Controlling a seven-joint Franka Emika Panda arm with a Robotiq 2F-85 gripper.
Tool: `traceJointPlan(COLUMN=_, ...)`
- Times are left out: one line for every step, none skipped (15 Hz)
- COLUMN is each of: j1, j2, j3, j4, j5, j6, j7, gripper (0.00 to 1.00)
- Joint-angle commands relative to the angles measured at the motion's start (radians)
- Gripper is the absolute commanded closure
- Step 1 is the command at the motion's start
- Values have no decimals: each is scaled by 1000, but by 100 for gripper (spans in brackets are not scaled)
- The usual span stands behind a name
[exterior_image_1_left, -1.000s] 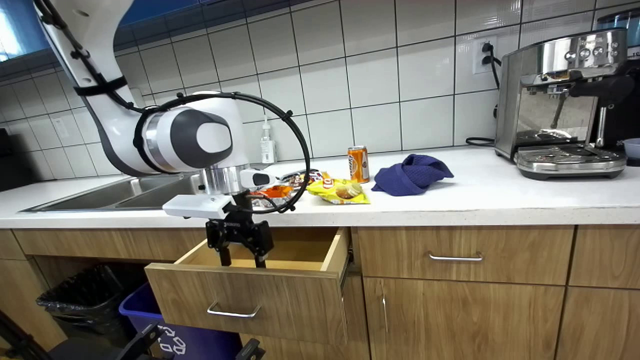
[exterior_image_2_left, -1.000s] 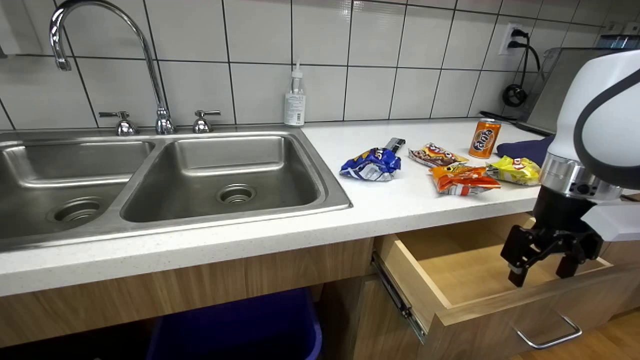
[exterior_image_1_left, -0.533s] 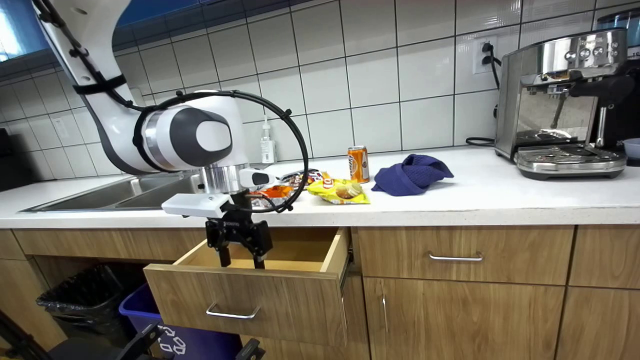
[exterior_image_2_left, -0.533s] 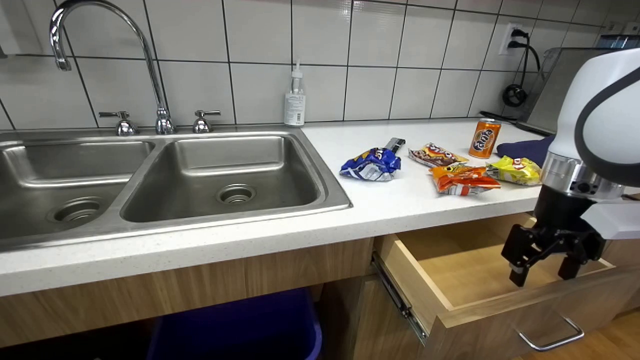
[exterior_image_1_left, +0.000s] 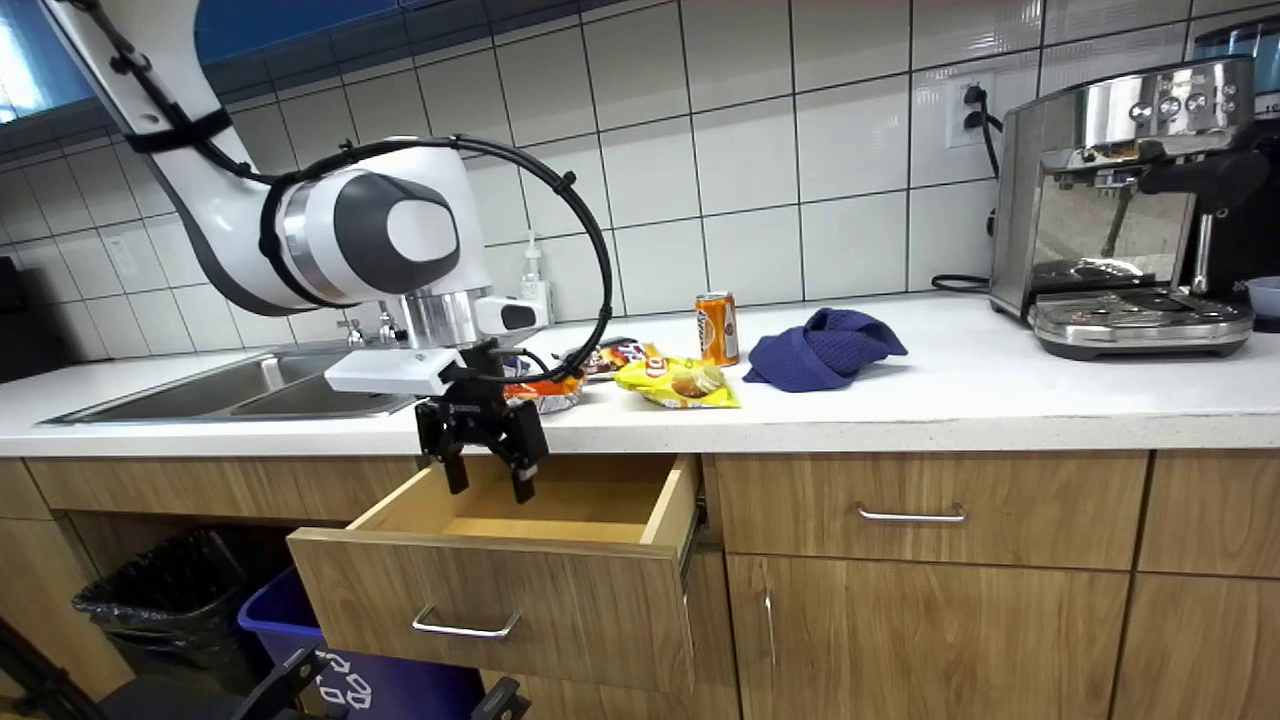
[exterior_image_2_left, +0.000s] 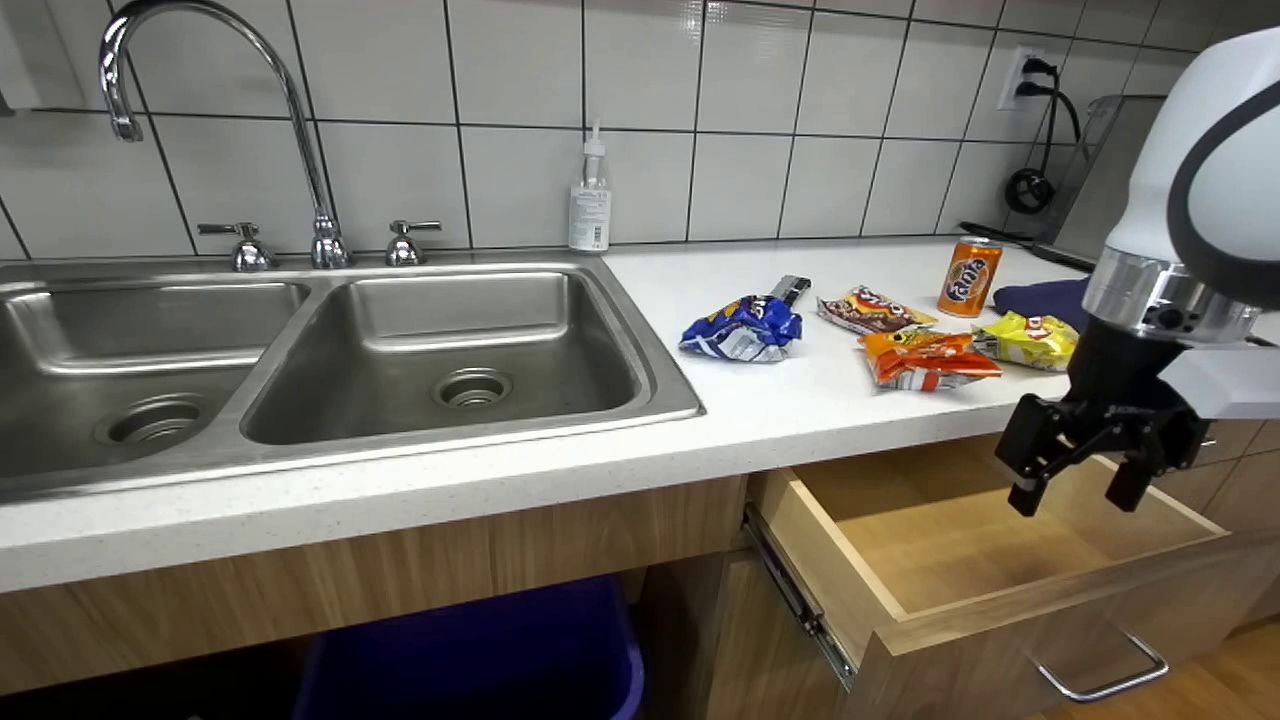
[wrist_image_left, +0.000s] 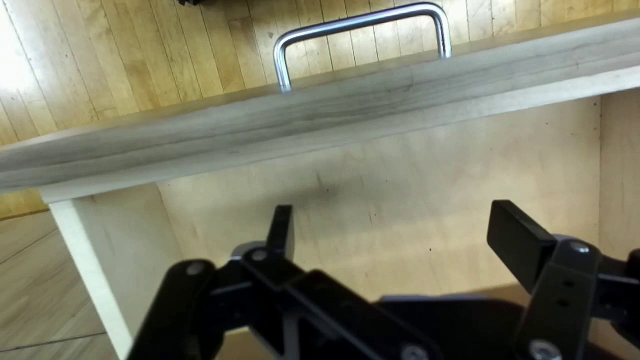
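Note:
My gripper (exterior_image_1_left: 491, 488) is open, with nothing between its fingers. It points down above the pulled-out wooden drawer (exterior_image_1_left: 480, 590), apart from it. In an exterior view the gripper (exterior_image_2_left: 1075, 498) hangs over the drawer's inside (exterior_image_2_left: 940, 540). In the wrist view the spread fingers (wrist_image_left: 392, 215) stand over the drawer's bare pale bottom (wrist_image_left: 370, 200), and the metal handle (wrist_image_left: 360, 22) shows beyond the front panel. On the counter behind lie a blue bag (exterior_image_2_left: 745, 328), a brown bag (exterior_image_2_left: 872, 310), an orange bag (exterior_image_2_left: 928, 360) and a yellow bag (exterior_image_2_left: 1030, 342).
An orange can (exterior_image_1_left: 717, 328) and a navy cloth (exterior_image_1_left: 825, 350) are on the counter (exterior_image_1_left: 950, 400). A coffee machine (exterior_image_1_left: 1130, 210) stands farther along. A double sink (exterior_image_2_left: 660, 390) and a clear bottle (exterior_image_2_left: 590, 205) are on the opposite side. A blue bin (exterior_image_1_left: 400, 680) and a black-lined bin (exterior_image_1_left: 190, 590) stand below.
My gripper has risen, from fingertips down inside the drawer to above it, still open. The drawer came out very slightly earlier and is now still. The counter items have not moved.

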Motion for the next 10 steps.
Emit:
traceJointPlan(j1=-7, j2=-63, j3=2, j4=15, j5=-20, j6=-45, j7=41, gripper=0)
traceJointPlan(j1=-10, j2=-71, j3=1, j4=19, j5=-24, j6=-44, j7=45, gripper=0)
traceJointPlan(j1=-13, j2=-79, j3=-1, j4=24, j5=-31, j6=-42, j7=51, gripper=0)
traceJointPlan(j1=-16, j2=-86, j3=-2, j4=29, j5=-36, j6=-40, j7=57, gripper=0)
traceJointPlan(j1=-20, j2=-92, j3=-3, j4=36, j5=-36, j6=-37, j7=60, gripper=0)
traceJointPlan(j1=-24, j2=-98, j3=-4, j4=43, j5=-36, j6=-33, j7=63, gripper=0)
traceJointPlan(j1=-29, j2=-105, j3=-6, j4=52, j5=-32, j6=-31, j7=63, gripper=0)
traceJointPlan(j1=-34, j2=-110, j3=-8, j4=58, j5=-33, j6=-28, j7=66, gripper=0)
traceJointPlan(j1=-39, j2=-113, j3=-9, j4=66, j5=-36, j6=-25, j7=71, gripper=0)
traceJointPlan(j1=-46, j2=-114, j3=-11, j4=75, j5=-41, j6=-24, j7=75, gripper=0)
